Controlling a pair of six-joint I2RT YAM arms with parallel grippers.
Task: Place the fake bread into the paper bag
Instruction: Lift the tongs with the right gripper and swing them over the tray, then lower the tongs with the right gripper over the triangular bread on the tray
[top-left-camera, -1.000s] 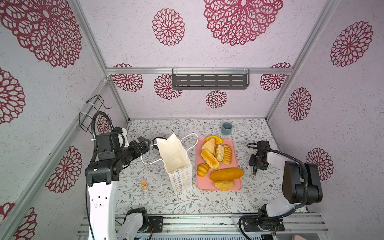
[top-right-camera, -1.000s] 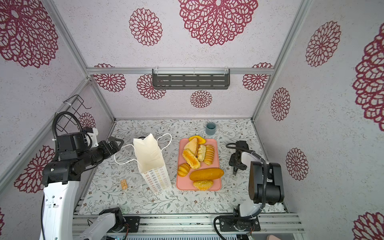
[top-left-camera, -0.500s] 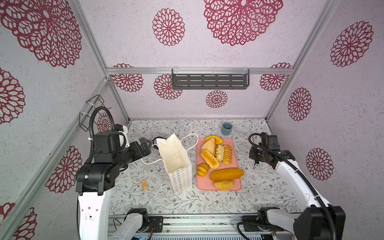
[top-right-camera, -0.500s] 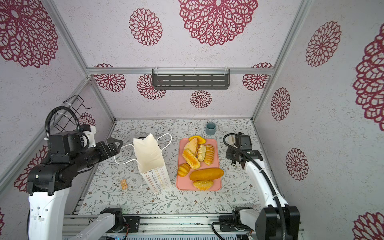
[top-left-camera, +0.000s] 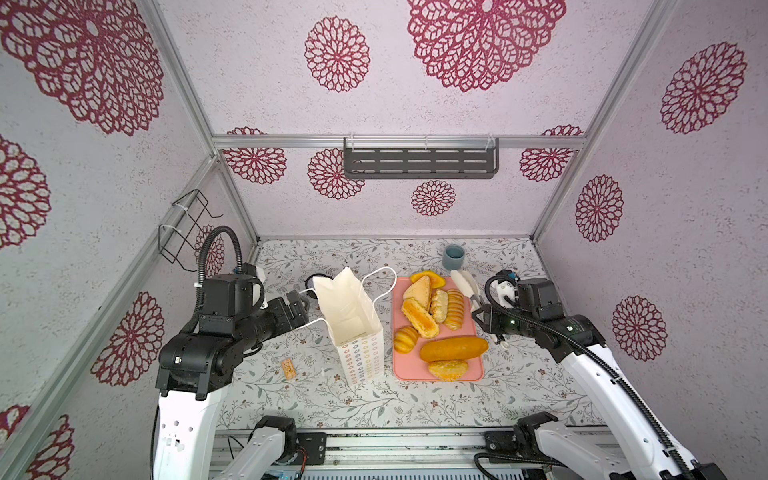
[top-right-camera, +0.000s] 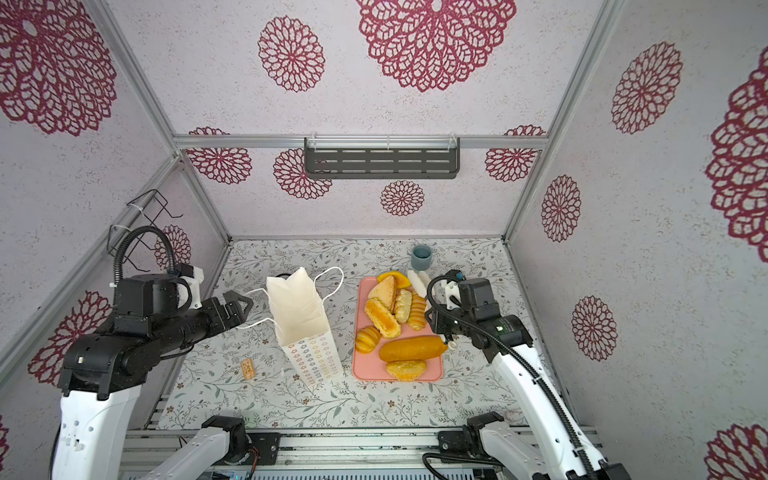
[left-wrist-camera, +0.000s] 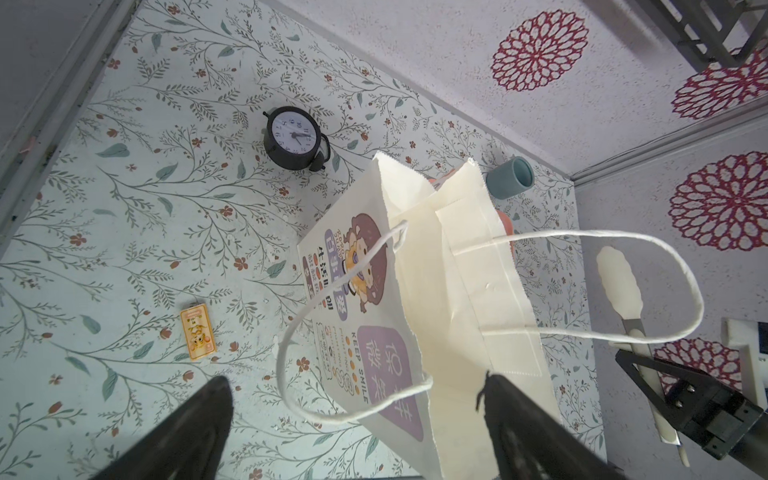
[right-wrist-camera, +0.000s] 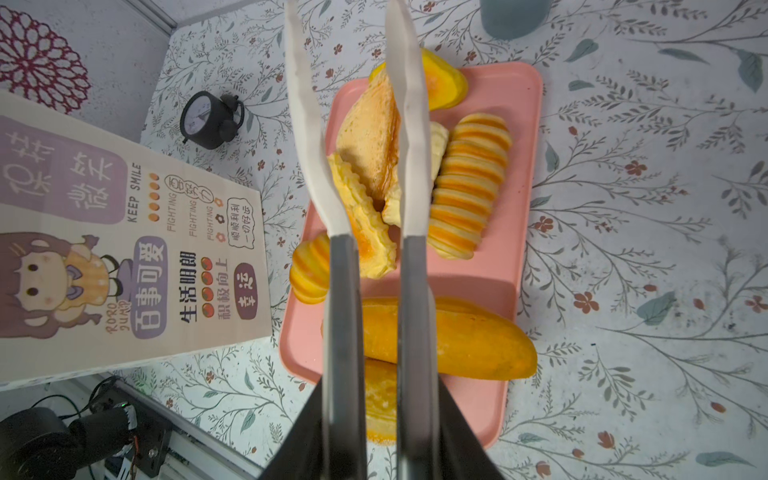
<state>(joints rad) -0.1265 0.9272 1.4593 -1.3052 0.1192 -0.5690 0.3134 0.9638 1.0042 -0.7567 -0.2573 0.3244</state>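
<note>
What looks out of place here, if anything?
The small black alarm clock seems to lie face up on the table behind the paper bag, and one orange bread overhangs the pink tray's far edge.

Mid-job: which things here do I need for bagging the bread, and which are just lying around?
For the job: paper bag; fake bread on the pink tray; tongs held in the right gripper; left gripper, open by the bag's rim.
Lying about: alarm clock; blue-grey cup; small tan card; wall shelf.
</note>
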